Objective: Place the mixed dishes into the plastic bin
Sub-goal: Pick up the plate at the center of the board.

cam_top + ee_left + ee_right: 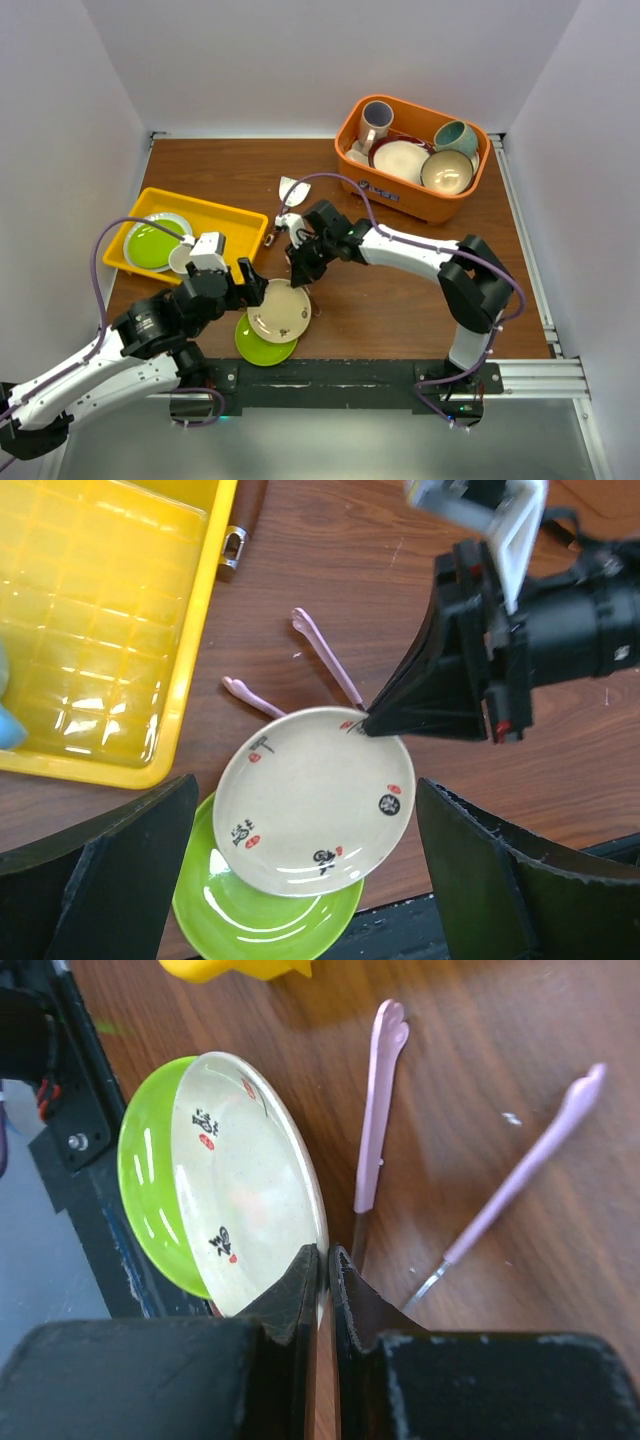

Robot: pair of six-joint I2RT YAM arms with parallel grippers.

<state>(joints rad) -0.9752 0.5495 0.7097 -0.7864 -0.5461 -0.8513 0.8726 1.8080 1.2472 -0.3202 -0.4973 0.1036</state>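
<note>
A cream plate with black and red characters (279,311) lies tilted over a lime-green plate (262,347) near the table's front edge. My right gripper (300,272) is shut on the cream plate's far rim; the right wrist view shows the jaws (327,1260) pinching that rim (250,1190), with the green plate (150,1190) behind it. My left gripper (305,785) is open and empty, hovering above both plates (315,800), its fingers either side. The orange plastic bin (415,205) stands at the back right and holds a lavender mug (376,120), a teal mug (455,135), a brown-rimmed plate (400,158) and a bowl (446,172).
A shallow yellow tray (215,215) at the left holds another green plate (152,243) and a white cup (182,258). Two thin pink-handled utensils (325,660) lie on the wood just beyond the cream plate. A metal spatula (288,192) lies mid-table. The table's front rail is right below the plates.
</note>
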